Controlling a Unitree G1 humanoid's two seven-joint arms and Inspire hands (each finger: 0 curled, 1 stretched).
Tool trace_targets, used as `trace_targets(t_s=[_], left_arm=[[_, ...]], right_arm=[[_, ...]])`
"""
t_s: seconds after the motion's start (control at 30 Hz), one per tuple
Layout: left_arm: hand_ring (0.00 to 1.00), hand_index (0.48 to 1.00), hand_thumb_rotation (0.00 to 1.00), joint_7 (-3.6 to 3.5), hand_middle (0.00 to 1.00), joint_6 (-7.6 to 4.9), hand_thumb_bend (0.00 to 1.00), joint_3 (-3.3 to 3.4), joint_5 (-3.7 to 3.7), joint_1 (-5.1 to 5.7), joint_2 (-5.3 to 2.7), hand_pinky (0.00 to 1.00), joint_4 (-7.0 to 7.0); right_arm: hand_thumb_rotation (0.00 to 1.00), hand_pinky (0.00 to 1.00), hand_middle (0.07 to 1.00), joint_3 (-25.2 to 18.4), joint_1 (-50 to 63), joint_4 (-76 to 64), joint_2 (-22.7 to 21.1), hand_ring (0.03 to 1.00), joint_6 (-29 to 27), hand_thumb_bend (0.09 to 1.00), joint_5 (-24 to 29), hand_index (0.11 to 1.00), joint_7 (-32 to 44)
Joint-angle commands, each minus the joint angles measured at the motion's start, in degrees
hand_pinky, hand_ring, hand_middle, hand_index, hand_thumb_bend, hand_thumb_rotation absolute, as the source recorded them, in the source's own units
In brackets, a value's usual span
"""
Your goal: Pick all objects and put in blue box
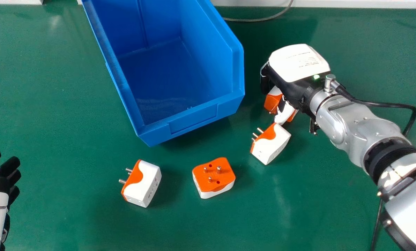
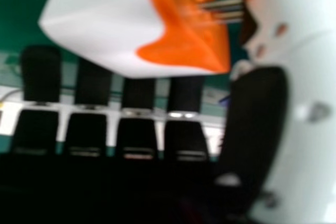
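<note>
One white-and-orange plug adapter [image 1: 273, 103] matters now: it lies under your right hand [image 1: 298, 69], just right of the blue box [image 1: 194, 120], partly hidden by the thumb. Your right arm comes in from the near right, with the hand pointing away to the far left, so the box is on the hand's left and its right wall stands between the adapter and the inside. In the right hand view the fingers [image 2: 39, 129] are fairly straight and apart from the thumb; the adapter sits in the space before them, its pins turned toward the thumb. You can't count on a grip yet, as contact on both sides is not clear.

Close fingers and thumb across the white body, then lift above that wall before going left. A low path would likely knock the adapter on the rim, and a pinch on the pins could let it twist.

Mind the closest loose adapter [image 1: 270, 143], just on the near side of the thumb. The middle adapter [image 1: 214, 177] and left adapter [image 1: 141, 183] lie farther left on the worktop [image 1: 72, 223]. Your left hand [image 1: 7, 174], fingers apart, is at the left edge.
</note>
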Motion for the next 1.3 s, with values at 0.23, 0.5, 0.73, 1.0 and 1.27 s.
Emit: trace_targets(t_s=[0.23, 0.5, 0.73, 1.0, 1.27], left_arm=[[0.92, 0.923, 0.73, 1.04, 0.89, -0.34, 0.37, -0.3, 1.01, 1.91, -0.58, 0.95, -2.27], [0.92, 0.926, 0.74, 0.86, 0.9, -0.84, 0.39, -0.83, 0.64, 1.54, -0.52, 0.96, -1.65], [0.92, 0.927, 0.74, 1.62, 0.89, 0.04, 0.39, -1.53, 1.03, 1.19, -0.57, 0.95, -2.05], [0.91, 0.928, 0.74, 2.49, 0.89, 0.81, 0.41, -2.18, 1.36, 0.55, -0.53, 0.93, -2.56], [0.91, 0.928, 0.74, 2.04, 0.89, 0.24, 0.43, -2.73, 0.42, -0.43, -0.71, 0.93, -1.5]], right_arm=[[0.0, 0.33, 0.545, -0.25, -0.39, -1.24, -1.76, 0.452, -0.9, 0.495, -0.05, 0.501, -2.44], [0.0, 0.33, 0.547, 1.9, -0.81, -1.3, -3.05, 0.453, -1.74, 0.494, -2.25, 0.497, -3.5], [0.0, 0.33, 0.546, -1.56, -1.03, -1.79, -3.98, 0.452, -3.19, 0.494, 0.62, 0.499, -1.91], [0.0, 0.33, 0.549, -2.47, -1.99, -3.03, -5.65, 0.452, -4.92, 0.493, 0.85, 0.499, -0.57], [0.0, 0.33, 0.557, -2.91, -2.38, -4.86, -6.94, 0.455, -4.93, 0.492, 0.9, 0.501, 0.78]])
